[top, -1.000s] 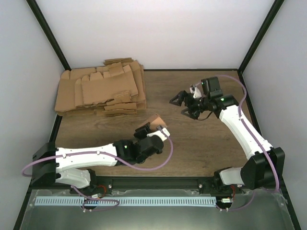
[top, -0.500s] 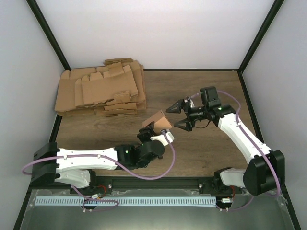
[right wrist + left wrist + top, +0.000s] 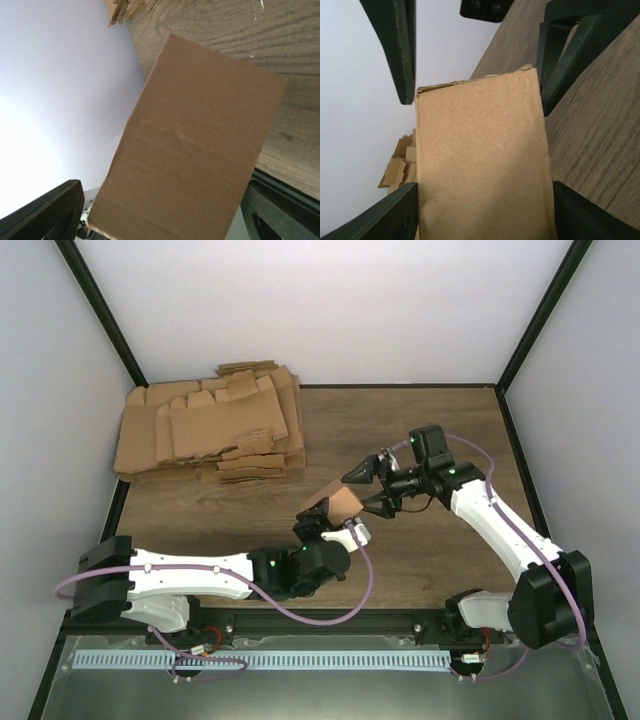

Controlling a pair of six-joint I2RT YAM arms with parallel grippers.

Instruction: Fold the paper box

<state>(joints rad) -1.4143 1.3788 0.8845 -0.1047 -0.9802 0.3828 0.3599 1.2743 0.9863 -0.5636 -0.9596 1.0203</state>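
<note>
Item: paper box [image 3: 335, 502], formed into a small brown carton, near the centre of the overhead frame, apparently clear of the table [image 3: 430, 420].
Left gripper [image 3: 485, 184]: fingers [image 3: 395, 212] pressed against both long sides of the carton, pinching its near end.
Right gripper [image 3: 355, 492]: fingers [image 3: 397, 50] spread wide, straddling the carton's far end from the right of the frame; contact with the cardboard not determinable.
Far end: ragged edge at the top of the left wrist view; flap state not legible.
Stock: pile of flat blanks [image 3: 210, 425] at upper left of the table, well apart from the work.
Stage, as judged: body erected, end closure probably outstanding.
Risk, crush: thin walls likely to buckle under a squeeze across the unsupported far end.
Risk, slip: likely twist or pull-out from the single pinch at the near end under an off-centre push.
Risk, clash: tips of both grippers near each other along one short carton, so little margin for a misjudged approach.
Risk, misfold: possible crease in the wrong place from a finger catching the ragged edge.
</note>
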